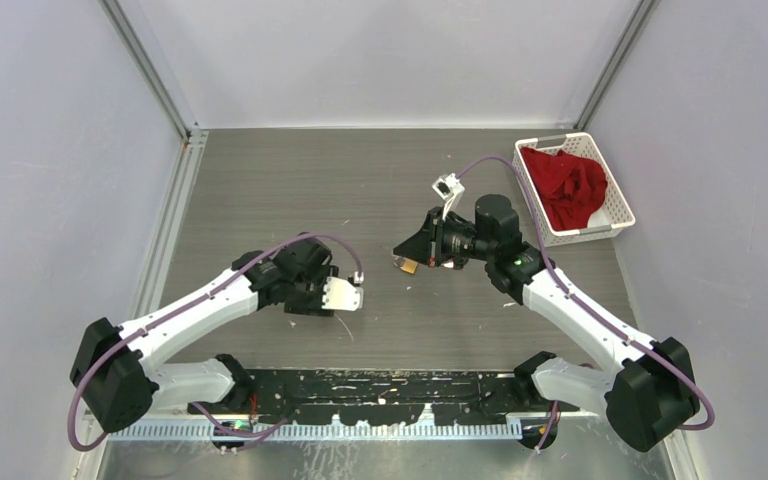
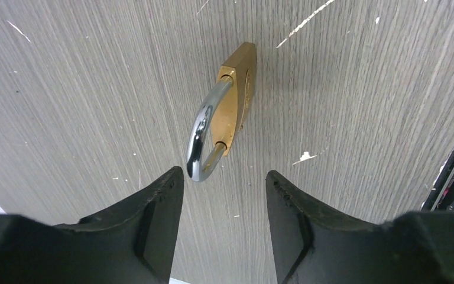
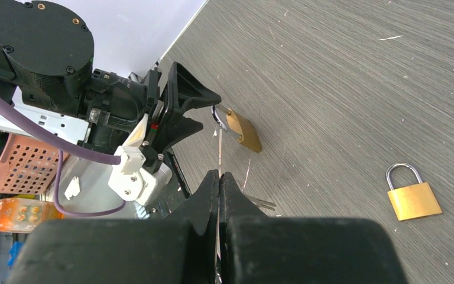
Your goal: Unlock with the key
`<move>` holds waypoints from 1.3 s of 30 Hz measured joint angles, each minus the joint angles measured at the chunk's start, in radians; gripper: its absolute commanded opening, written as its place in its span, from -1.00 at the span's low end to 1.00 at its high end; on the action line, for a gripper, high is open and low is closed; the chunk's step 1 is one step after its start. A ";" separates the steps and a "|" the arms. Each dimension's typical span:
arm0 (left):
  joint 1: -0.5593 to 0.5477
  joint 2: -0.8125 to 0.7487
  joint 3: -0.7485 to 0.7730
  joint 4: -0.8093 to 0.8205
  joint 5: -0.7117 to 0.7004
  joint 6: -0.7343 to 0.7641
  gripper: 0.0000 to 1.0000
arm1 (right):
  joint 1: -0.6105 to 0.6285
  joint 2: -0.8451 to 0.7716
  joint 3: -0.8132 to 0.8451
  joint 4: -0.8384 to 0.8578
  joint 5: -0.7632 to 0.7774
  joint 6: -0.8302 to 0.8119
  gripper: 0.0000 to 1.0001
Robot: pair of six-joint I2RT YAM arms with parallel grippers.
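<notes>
A brass padlock point(image 2: 236, 106) with a steel shackle lies on the grey table just ahead of my left gripper point(image 2: 221, 174). That gripper is open and empty, and the shackle's loop reaches to its fingertips. The right wrist view shows the same padlock point(image 3: 242, 131) at the left gripper's fingers point(image 3: 186, 106), and a second brass padlock point(image 3: 412, 195) lying apart. My right gripper point(image 3: 219, 174) is shut on a thin metal key point(image 3: 261, 203) whose blade pokes out beside the fingers. In the top view the right gripper point(image 1: 407, 248) hovers over a brass padlock point(image 1: 407, 265); the left gripper point(image 1: 345, 297) is close by.
A white basket point(image 1: 620, 205) holding a red cloth point(image 1: 570, 185) stands at the back right. The black base rail point(image 1: 390, 385) runs along the near edge. White walls enclose the table on three sides.
</notes>
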 measured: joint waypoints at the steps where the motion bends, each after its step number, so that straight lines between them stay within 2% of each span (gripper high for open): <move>1: 0.000 0.003 0.000 0.000 0.002 0.000 0.12 | 0.000 0.000 0.000 0.001 0.000 0.000 -0.99; 10: 0.000 0.098 0.041 0.002 0.031 -0.001 0.15 | -0.001 0.000 0.000 0.006 0.000 0.000 -0.99; 22: 0.000 0.285 0.128 -0.005 0.081 0.003 0.08 | -0.028 -0.045 -0.015 -0.002 0.003 -0.003 -0.99; 32: -0.005 0.378 0.153 -0.034 0.079 0.052 -0.03 | -0.108 -0.150 -0.090 -0.072 0.012 -0.006 -0.99; 39: -0.017 0.433 0.172 -0.029 0.042 0.063 -0.22 | -0.126 -0.191 -0.098 -0.102 0.011 -0.007 -0.98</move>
